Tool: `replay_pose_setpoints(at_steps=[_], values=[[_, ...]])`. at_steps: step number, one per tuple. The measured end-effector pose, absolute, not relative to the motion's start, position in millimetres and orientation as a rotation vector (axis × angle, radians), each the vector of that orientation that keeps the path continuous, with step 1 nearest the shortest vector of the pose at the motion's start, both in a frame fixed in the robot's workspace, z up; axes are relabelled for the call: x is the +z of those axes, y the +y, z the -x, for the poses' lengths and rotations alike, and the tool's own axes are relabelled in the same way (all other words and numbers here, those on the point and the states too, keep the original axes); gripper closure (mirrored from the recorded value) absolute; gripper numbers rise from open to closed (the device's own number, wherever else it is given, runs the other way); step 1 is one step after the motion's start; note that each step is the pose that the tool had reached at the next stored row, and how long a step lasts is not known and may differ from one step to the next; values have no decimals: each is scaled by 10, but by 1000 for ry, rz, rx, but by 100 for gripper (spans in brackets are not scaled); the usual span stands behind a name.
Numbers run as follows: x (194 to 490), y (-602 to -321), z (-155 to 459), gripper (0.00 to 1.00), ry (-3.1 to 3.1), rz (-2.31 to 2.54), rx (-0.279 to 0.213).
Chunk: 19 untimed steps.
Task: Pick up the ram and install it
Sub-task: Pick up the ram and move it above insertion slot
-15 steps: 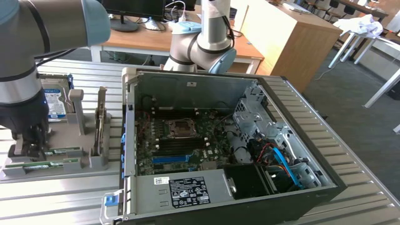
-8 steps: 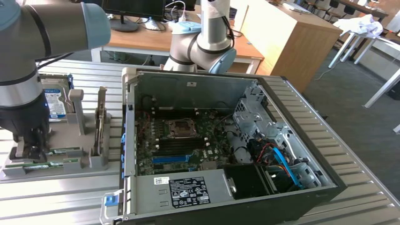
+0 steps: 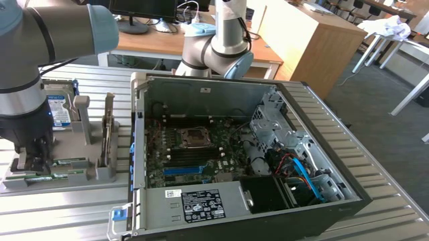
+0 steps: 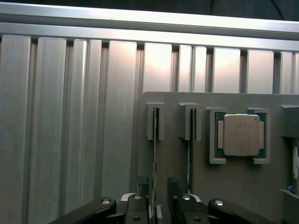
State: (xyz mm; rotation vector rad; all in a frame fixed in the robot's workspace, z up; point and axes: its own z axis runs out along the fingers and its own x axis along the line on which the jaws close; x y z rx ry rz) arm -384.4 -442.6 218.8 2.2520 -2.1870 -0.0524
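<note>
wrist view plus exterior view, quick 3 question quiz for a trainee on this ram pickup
1. True or false: the gripper is shut on the ram stick.
2. The computer case is: A) closed, B) open with the motherboard showing, C) standing on the floor.
3. Fill in: the square silver part in the grey holder is a ____.
Key: 1 false, the jaws stand open either side of the stick; 2 B; 3 processor.
</note>
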Motion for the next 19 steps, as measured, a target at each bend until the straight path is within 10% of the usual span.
replay_pose_setpoints(at_steps=[19], values=[[2102, -4442, 3845, 70, -2187, -2252, -52]])
